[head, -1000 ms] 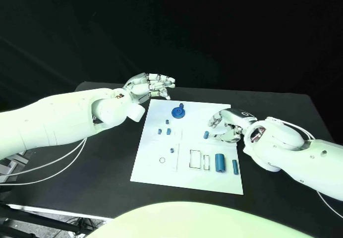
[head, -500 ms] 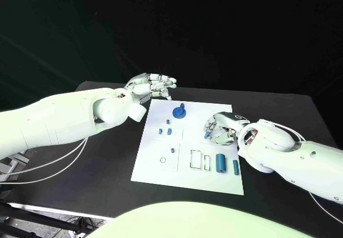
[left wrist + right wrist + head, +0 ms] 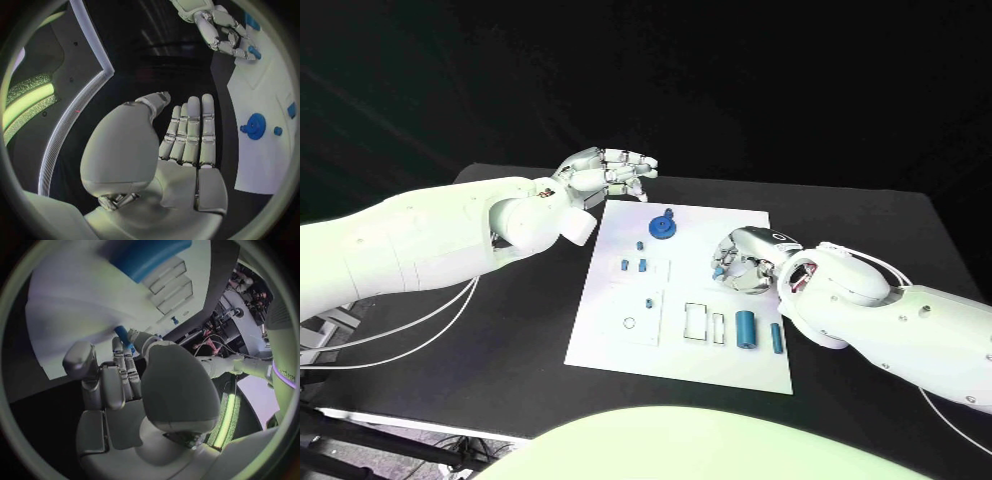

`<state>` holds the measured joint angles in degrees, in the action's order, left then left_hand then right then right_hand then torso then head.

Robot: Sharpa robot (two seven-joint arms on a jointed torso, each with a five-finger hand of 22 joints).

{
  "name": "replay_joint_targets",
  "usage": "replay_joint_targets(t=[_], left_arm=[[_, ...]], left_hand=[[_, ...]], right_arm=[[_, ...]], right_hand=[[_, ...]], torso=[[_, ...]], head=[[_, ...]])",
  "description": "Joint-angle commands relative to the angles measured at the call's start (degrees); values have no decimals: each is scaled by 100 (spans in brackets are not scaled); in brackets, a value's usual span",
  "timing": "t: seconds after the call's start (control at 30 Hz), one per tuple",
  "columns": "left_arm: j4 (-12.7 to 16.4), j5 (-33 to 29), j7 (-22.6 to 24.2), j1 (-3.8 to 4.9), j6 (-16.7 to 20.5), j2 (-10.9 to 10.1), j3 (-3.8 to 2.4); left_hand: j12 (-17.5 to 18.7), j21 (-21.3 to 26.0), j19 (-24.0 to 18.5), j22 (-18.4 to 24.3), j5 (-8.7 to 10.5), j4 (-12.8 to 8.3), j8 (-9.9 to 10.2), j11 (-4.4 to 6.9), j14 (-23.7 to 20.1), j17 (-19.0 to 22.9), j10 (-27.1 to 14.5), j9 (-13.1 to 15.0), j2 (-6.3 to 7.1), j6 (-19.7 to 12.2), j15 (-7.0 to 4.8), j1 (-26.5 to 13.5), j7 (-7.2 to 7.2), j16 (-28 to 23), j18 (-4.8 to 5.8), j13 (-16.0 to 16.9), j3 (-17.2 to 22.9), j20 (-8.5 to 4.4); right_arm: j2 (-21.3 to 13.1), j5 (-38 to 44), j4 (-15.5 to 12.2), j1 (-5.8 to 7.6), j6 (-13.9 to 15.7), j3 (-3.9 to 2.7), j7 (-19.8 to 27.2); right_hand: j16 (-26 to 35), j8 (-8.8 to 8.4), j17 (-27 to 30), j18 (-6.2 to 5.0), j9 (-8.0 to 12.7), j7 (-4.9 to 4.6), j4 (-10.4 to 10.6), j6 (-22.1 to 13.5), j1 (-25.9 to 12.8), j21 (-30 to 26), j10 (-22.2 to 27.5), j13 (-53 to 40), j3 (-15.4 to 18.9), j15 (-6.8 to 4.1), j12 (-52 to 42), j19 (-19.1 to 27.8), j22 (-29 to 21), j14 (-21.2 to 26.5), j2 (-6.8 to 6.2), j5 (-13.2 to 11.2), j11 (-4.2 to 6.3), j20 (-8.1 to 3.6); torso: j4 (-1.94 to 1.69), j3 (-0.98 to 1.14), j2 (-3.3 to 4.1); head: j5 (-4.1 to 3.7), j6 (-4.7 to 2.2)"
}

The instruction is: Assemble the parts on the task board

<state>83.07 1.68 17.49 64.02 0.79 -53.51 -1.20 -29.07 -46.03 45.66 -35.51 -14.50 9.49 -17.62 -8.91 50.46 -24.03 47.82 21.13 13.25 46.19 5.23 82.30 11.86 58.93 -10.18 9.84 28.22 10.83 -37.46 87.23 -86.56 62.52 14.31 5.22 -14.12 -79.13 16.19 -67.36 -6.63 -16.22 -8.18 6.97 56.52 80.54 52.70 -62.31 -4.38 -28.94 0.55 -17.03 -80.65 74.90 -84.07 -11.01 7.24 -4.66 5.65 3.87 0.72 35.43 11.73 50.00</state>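
The white task board [image 3: 678, 345] lies mid-table. My right hand [image 3: 743, 262] hovers low over its right side, fingers curled around a small blue peg [image 3: 717, 271]. The right wrist view shows that peg [image 3: 123, 335] pinched between fingertips and thumb, just above the board [image 3: 69, 300]. Whether it is lifted I cannot tell. My left hand [image 3: 607, 172] hangs off the board's far left corner and holds nothing; in its wrist view the fingers [image 3: 189, 130] lie straight. A blue round part with a knob [image 3: 661, 227] stands near the far edge.
Small blue pegs [image 3: 632, 266] lie left of centre on the board. A blue cylinder [image 3: 744, 325] and a thin blue rod [image 3: 775, 336] lie at the near right, beside rectangular slots [image 3: 694, 319]. Black table [image 3: 877, 240] surrounds the board.
My right hand has shifted left over the board and curled its fingers round the small blue peg. The left hand has stayed in place.
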Motion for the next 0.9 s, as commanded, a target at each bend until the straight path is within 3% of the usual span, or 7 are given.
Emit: replay_joint_targets(t=[0.03, 0.37, 0.57, 0.9], left_arm=[[10, 10, 14, 6, -119, 11, -5], [8, 10, 12, 6, -125, 13, -5], [6, 10, 12, 6, -123, 12, -5], [-1, 11, 13, 6, -124, 5, -5]], left_hand=[[15, 29, 58, 5, -9, -7, 4, -10, -48, 5, -46, -10, -58, -49, 4, -11, 35, -38, -27, -5, -39, 2], [14, 36, 60, 9, -10, -10, 2, -10, -51, 8, -49, -11, -64, -48, 5, -6, 36, -42, -27, -7, -39, 2], [14, 40, 61, 11, -10, -13, 0, -11, -52, 9, -50, -11, -67, -46, 5, -2, 35, -43, -27, -8, -39, 2], [11, 50, 66, 17, -15, -24, -5, -11, -56, 14, -52, -12, -80, -42, 4, 17, 35, -49, -28, -12, -33, 1]], right_arm=[[34, 77, 23, -40, 95, 20, -103], [86, 98, 44, -87, 419, 26, -196], [46, 100, -4, -95, 748, 26, -231], [-209, 23, -384, -62, 1183, -28, -180]], right_hand=[[-22, 43, -16, 85, -32, 10, -17, 64, 56, 51, -89, -27, -98, -60, -38, -46, 745, -150, 91, -52, 21, -1], [-39, 276, -43, 102, -201, 125, -78, 288, 10, 189, -348, -117, -236, -157, -153, -86, 772, -161, 174, -33, 133, -69], [-54, 295, -71, 121, -230, 119, -54, 271, -42, 304, -361, -126, -242, -161, -153, -116, 795, -169, 200, -33, 133, -78], [-63, 305, -88, 130, -243, 121, -57, 270, -44, 357, -368, -129, -252, -163, -153, -131, 806, -174, 211, -30, 137, -80]], torso=[[-6, 0, 2], [-2, -4, -4], [0, -5, -5], [5, -10, -8]], head=[[-13, 0], [-24, 0], [-33, 0], [-58, 0]])
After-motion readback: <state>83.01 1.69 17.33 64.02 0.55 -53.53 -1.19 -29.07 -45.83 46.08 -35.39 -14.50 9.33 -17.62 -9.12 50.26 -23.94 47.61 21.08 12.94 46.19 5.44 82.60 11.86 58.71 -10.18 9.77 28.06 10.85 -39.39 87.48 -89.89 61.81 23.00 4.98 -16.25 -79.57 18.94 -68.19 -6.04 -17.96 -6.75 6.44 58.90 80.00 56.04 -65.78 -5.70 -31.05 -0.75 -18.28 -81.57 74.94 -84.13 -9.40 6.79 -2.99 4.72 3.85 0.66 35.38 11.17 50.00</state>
